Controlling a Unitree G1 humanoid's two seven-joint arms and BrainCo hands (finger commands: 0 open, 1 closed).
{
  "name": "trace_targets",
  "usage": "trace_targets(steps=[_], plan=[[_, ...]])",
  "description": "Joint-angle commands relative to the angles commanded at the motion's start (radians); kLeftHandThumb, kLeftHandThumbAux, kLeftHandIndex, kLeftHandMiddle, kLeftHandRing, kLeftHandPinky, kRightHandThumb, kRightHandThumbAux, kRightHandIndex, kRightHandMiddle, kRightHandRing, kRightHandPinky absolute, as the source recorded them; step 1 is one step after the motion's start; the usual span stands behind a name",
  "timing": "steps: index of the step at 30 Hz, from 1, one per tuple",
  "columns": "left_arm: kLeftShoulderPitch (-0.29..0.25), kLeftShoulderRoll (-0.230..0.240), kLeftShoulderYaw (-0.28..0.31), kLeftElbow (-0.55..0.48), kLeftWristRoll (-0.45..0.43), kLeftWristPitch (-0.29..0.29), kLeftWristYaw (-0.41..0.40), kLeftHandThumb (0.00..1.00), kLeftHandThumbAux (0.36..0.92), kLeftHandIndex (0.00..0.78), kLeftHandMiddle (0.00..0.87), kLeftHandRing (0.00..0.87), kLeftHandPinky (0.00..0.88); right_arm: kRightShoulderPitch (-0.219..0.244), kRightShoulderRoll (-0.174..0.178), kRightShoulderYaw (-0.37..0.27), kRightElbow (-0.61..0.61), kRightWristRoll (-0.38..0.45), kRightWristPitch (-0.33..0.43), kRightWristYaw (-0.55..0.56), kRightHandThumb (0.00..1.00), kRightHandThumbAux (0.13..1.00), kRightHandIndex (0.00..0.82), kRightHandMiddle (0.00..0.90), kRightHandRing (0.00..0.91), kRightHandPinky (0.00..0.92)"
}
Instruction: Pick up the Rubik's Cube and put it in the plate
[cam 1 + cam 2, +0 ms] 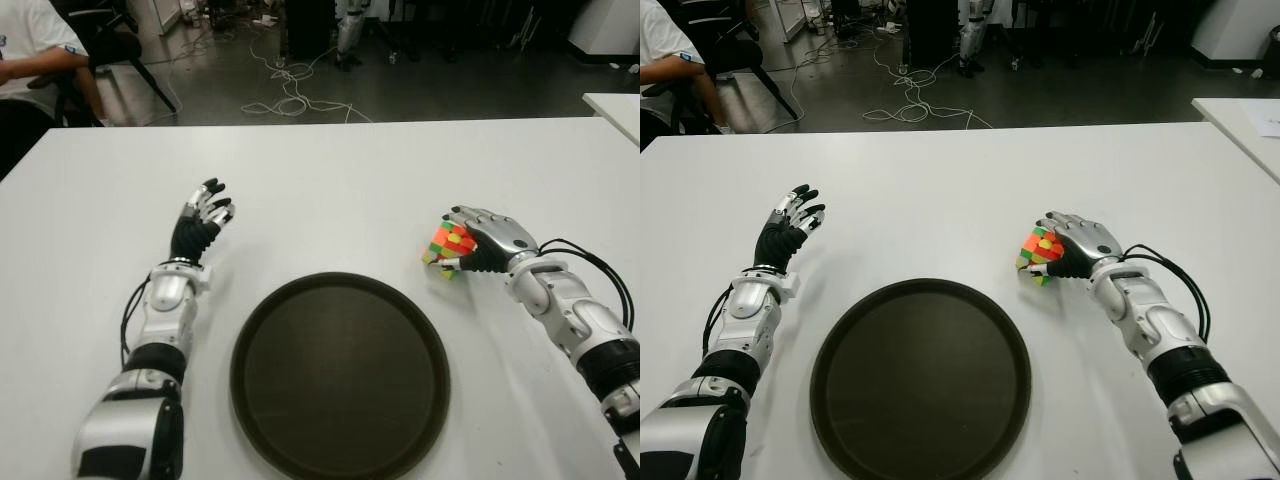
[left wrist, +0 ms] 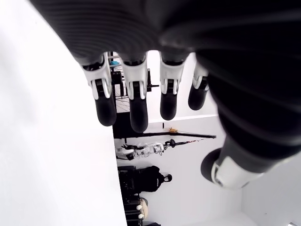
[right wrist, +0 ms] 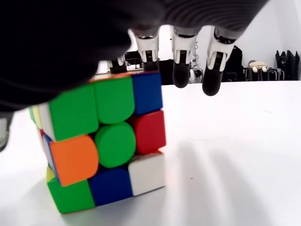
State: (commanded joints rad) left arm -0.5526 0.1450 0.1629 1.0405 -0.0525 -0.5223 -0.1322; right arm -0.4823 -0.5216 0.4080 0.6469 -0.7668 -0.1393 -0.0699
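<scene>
The Rubik's Cube (image 1: pixel 1040 254) sits on the white table (image 1: pixel 330 180) at the fingertip end of our right hand (image 1: pixel 1077 243). From the head cameras, the palm is at the cube's right side and the fingers reach along its far side, with the thumb low against its front. In the right wrist view the cube (image 3: pixel 101 141) stands on the table in front of the palm; one or two fingers come down at its top rear edge, while the other fingers (image 3: pixel 212 70) hang extended past it, beside the cube and above bare table. The grip is not closed: the hand is around the cube, but firm contact on its sides is not visible, and the cube's base meets the table surface.

Just toward our body and to the left of that hand lies the dark round plate (image 1: pixel 340 375), near the cube but apart from it, holding nothing.

To the left of the plate, our left hand (image 1: pixel 201 222) shows above the table with its fingers loosely extended and spread, grasping nothing; its wrist view confirms the fingers (image 2: pixel 134 103) hanging straight with only table and room behind them.

Further out, past the table's far edge, cables (image 1: pixel 290 95) trail over the dark floor, and a seated person (image 1: pixel 35 60) is partly visible at the far left corner.
</scene>
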Motion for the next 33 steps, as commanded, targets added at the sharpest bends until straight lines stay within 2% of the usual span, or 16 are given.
trace_targets(steps=[5,17,33], plan=[[0.002,-0.001,0.0,-0.006,-0.001,0.001,0.002,0.392,0.653,0.053,0.134,0.145,0.175,-0.003,0.004,0.003,0.005,0.0,0.006,0.0,0.023,0.296,0.0,0.083,0.094,0.204],[0.006,-0.003,0.005,-0.019,-0.005,0.018,0.005,0.388,0.654,0.054,0.143,0.146,0.162,-0.007,0.005,0.008,0.009,0.002,0.01,0.005,0.067,0.338,0.0,0.079,0.105,0.219],[0.009,0.002,0.004,-0.024,-0.004,0.014,-0.006,0.391,0.67,0.052,0.131,0.14,0.164,-0.013,0.007,0.015,0.013,0.008,0.005,0.004,0.058,0.324,0.001,0.116,0.124,0.23]])
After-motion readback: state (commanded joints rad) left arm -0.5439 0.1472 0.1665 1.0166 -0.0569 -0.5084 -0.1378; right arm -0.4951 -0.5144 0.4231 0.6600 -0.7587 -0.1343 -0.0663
